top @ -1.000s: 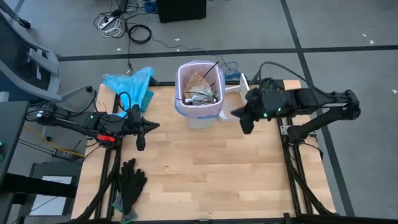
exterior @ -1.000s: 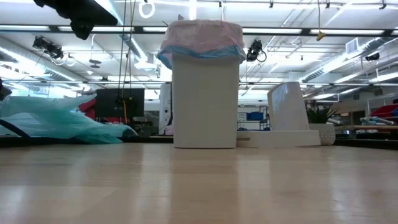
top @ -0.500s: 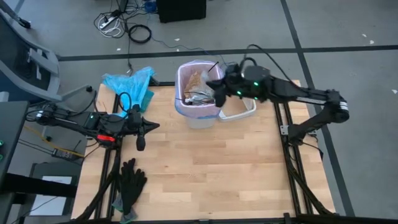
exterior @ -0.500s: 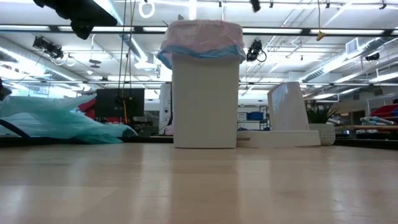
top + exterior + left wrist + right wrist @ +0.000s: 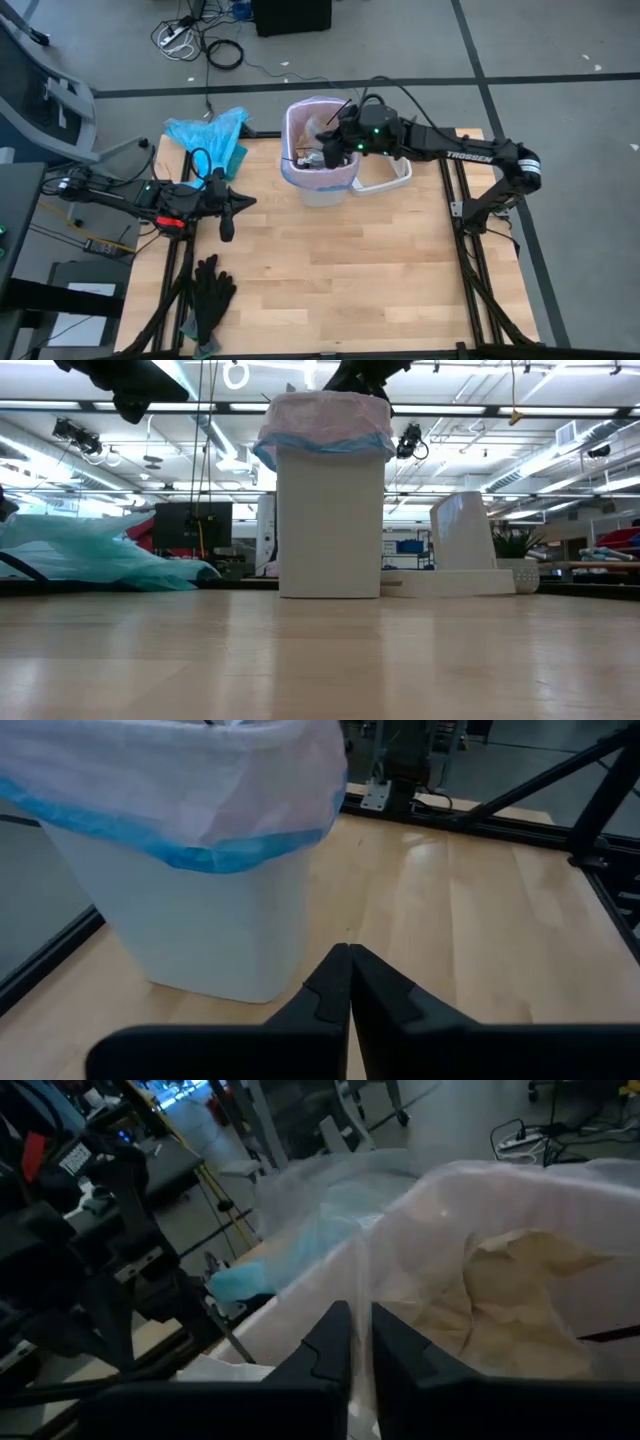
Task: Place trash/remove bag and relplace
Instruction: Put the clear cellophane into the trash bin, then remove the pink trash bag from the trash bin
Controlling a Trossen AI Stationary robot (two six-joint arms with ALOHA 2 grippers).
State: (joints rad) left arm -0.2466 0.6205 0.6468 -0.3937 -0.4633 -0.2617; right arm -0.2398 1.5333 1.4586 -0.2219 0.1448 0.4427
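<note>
A white bin [image 5: 330, 520] stands at the table's far edge. It is lined with the pale pink bag [image 5: 290, 168], whose rim with a blue band [image 5: 180, 770] is folded over the bin's top. Trash lies inside it: brown paper [image 5: 520, 1300] and a thin black utensil [image 5: 345, 105]. My right gripper [image 5: 338, 140] reaches in from the right and hangs over the bin's mouth at about rim height [image 5: 360, 375], its fingers nearly together [image 5: 360, 1325]. My left gripper [image 5: 226, 232] waits shut left of the bin [image 5: 349, 960]. My right gripper's fingers [image 5: 335, 1340] stand almost together just above the bag's rim [image 5: 300, 1310]. A crease of film runs up from the slit between them. Whether they touch or hold the film, I cannot tell.
A light-blue plastic bag [image 5: 210, 135] lies at the far left corner. Black gloves [image 5: 212, 290] lie at the near left. A white lid [image 5: 390, 172] rests right of the bin. Bare boards [image 5: 350, 270] stretch across the near half.
My right arm has swung from right of the bin toward the table's left and far edge, passing over the white lid and ending above the bin's mouth. The bin, bag and trash have kept their places.
</note>
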